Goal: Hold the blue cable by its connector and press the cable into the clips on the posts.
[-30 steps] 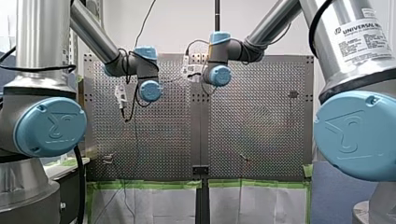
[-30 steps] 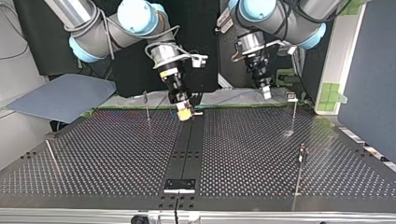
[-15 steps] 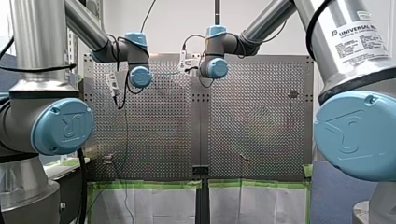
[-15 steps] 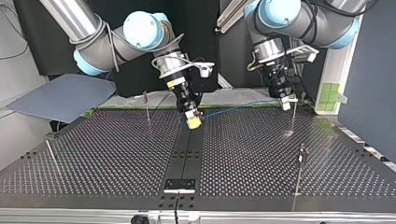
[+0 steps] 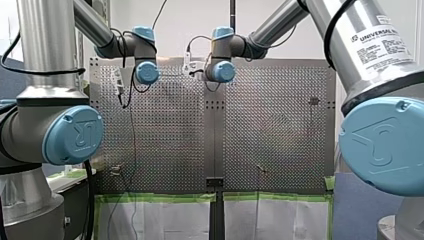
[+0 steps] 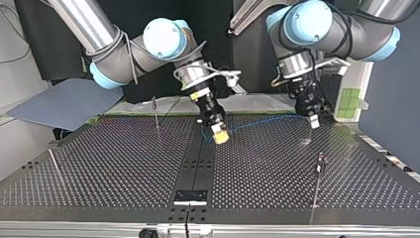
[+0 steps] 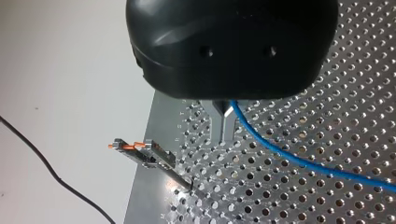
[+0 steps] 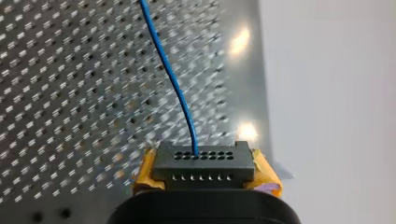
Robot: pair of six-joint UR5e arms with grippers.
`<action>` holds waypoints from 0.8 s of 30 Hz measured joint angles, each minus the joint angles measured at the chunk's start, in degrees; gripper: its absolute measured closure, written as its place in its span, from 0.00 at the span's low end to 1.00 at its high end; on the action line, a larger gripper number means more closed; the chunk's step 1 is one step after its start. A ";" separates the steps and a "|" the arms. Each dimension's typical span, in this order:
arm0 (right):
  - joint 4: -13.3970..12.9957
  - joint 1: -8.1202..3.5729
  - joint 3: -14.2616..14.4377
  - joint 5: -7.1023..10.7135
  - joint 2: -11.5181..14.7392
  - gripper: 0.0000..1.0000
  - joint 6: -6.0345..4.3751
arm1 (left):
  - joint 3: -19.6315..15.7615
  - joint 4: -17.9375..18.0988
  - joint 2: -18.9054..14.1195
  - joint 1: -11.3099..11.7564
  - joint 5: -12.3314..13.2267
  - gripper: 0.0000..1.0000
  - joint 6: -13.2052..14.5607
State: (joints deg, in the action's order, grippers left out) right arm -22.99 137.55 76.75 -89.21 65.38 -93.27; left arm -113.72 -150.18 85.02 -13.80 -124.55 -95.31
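The thin blue cable (image 6: pixel 267 120) spans between both grippers just above the perforated table (image 6: pixel 124 168). My right gripper (image 6: pixel 220 137), with yellow pads (image 8: pixel 145 170), is shut on the cable's dark grey connector (image 8: pixel 203 158); the cable (image 8: pixel 170 79) leaves the connector's face and runs ahead. My left gripper (image 6: pixel 313 120), black with metal fingers (image 7: pixel 219 126), is shut on the cable (image 7: pixel 299 161) at its other end. It hangs right by the top of a thin post (image 6: pixel 307 139) at the top view's right. In the left wrist view, a post with an orange-tipped clip (image 7: pixel 140 151) stands beside the fingers.
More thin posts stand on the table: one at the back (image 6: pixel 156 113), one at the top view's left edge (image 6: pixel 55 167), one with a clip at the right front (image 6: pixel 319 171). A dark centre strip (image 6: pixel 198 163) ends in a small black block (image 6: pixel 190 196).
Both grippers moved toward the top view's right and nearer its camera. My left gripper came down to the post's top, and the cable now shows stretched between them.
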 joint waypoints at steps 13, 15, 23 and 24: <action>1.00 0.99 -4.93 -0.24 -0.19 1.00 -1.19 | 5.33 -3.83 0.05 2.43 0.75 1.00 -1.22; 1.01 1.00 -5.06 -0.22 -0.23 1.00 -1.27 | 6.32 -4.54 0.06 2.96 1.18 1.00 -1.43; 1.08 1.16 -5.14 -0.19 -0.34 1.00 -1.39 | 9.39 -6.08 0.09 5.86 3.20 1.00 -2.44; 1.09 1.17 -5.14 -0.19 -0.37 1.00 -1.40 | 9.50 -6.17 0.11 6.25 3.58 1.00 -2.55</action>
State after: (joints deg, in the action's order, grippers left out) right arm -21.90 138.72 71.61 -89.40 65.01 -94.66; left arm -104.22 -156.35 85.13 -7.55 -120.97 -97.87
